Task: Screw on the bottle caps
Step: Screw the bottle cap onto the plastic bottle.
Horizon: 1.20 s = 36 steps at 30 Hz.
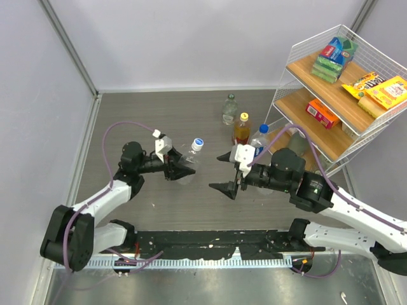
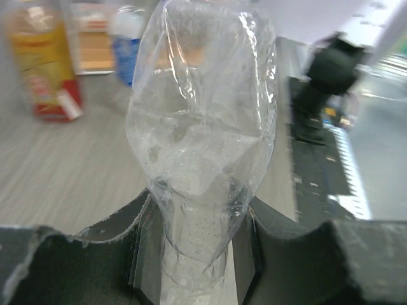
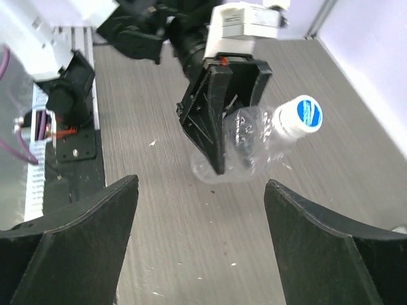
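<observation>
My left gripper (image 1: 180,169) is shut on a crumpled clear bottle (image 1: 189,160), which tilts toward the right. A white cap with a blue middle (image 1: 198,143) sits on its neck. In the left wrist view the clear bottle (image 2: 200,121) fills the gap between the jaws of the left gripper (image 2: 197,254). My right gripper (image 1: 217,171) stands open just right of the bottle, touching nothing. From the right wrist, the bottle (image 3: 254,149) and its cap (image 3: 303,115) lie beyond the open right gripper (image 3: 200,204).
Three bottles stand at the back: a clear one (image 1: 229,109), an amber one with a yellow cap (image 1: 241,129) and a blue-labelled one (image 1: 259,141). A wire shelf rack (image 1: 299,47) with snack boxes is at the right. A black rail (image 1: 210,244) runs along the near edge.
</observation>
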Available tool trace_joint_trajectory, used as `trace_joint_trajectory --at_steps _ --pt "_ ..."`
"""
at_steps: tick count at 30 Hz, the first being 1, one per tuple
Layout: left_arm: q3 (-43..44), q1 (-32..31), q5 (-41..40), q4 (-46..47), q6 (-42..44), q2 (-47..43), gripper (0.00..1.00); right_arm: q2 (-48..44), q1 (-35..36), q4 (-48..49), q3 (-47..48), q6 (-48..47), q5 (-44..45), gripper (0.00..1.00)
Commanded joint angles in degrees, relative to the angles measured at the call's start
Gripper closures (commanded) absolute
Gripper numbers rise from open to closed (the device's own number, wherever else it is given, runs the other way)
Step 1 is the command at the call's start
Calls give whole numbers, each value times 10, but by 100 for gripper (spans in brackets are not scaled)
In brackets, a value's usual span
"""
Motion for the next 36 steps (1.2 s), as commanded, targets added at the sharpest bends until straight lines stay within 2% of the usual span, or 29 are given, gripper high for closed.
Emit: trace_joint_trajectory --at_steps 1,5,8,17,24,36 --pt "79 2 277 -80 64 23 100 8 2 -57 30 -179 -94 15" --pt "100 2 290 -253 231 -5 100 34 2 -91 64 -209 -66 15" --pt "104 2 294 -357 329 -35 100 42 1 -96 77 -211 -87 15" --pt "102 2 286 -370 336 -33 100 72 1 -79 129 -146 -146 20" --pt "110 2 289 -379 337 -16 100 117 1 -82 154 -162 -148 21" --pt "106 3 289 -380 343 -24 100 141 1 -86 168 -155 -169 28"
